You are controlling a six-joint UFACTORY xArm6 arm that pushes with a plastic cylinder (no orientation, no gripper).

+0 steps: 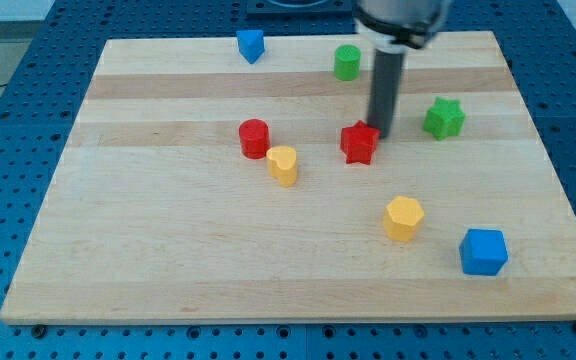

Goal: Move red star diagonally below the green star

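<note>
The red star (358, 143) lies near the middle of the wooden board (168, 250). The green star (444, 118) lies to its right and a little higher in the view. My tip (381, 134) is at the red star's upper right edge, touching or nearly touching it, between the red star and the green star. The dark rod rises from there to the view's top.
A red cylinder (254, 137) and a yellow heart-like block (283, 165) lie left of the red star. A green cylinder (347, 62) and a blue block (250, 45) are near the top. A yellow hexagon (403, 218) and a blue cube (483, 251) lie at the lower right.
</note>
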